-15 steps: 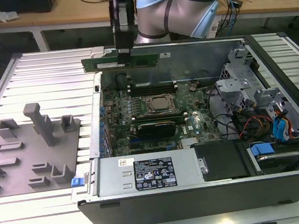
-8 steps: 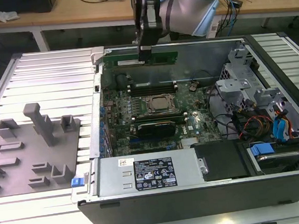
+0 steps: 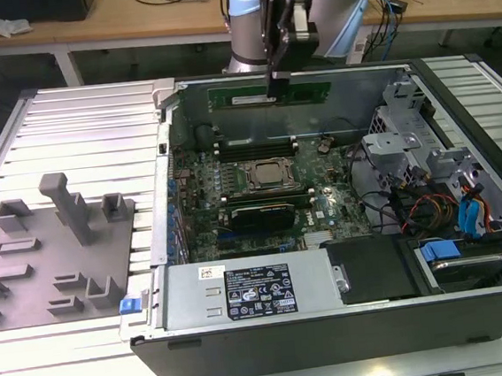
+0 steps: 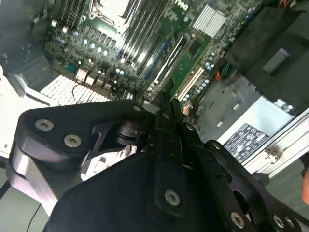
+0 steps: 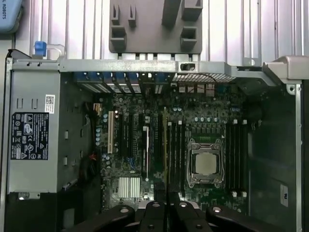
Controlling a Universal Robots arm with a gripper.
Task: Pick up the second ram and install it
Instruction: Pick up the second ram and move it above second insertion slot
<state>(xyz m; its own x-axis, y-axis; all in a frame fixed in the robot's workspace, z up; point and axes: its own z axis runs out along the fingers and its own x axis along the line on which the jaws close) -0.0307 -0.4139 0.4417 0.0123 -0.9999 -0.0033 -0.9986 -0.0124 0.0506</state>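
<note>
Nearest me is the ribbed metal table (image 3: 66, 117), pale grey and slatted. The open computer case (image 3: 337, 340) lies flat on it with its black near wall towards me. Just inside that wall is the grey power supply (image 3: 199, 291), which carries a black label (image 3: 262, 298) and a small white sticker, both printed. To the exterior view's left a grey holder tray (image 3: 53, 251) with upright posts rests on the table, its edge cut off by the frame. Further in comes the green motherboard (image 3: 199, 180) with the square CPU socket (image 3: 266, 176) at its middle. At the exterior view's right a tangle of orange and blue cables (image 3: 467, 212) hides whatever sits beneath it. Over the far side of the case the gripper (image 3: 278, 80) hangs with its claw clamped on the top edge of the second ram (image 3: 233, 98). The green stick is held level and well clear of the board, in front of the case's back wall. In the second wrist view the claw's own black linkage covers its fingertips, so the grip itself cannot be made out there. The arm (image 3: 340, 2) is cut off by the top of the exterior view. Behind it stands a wooden workbench (image 3: 129, 26) strewn with cables.
</note>
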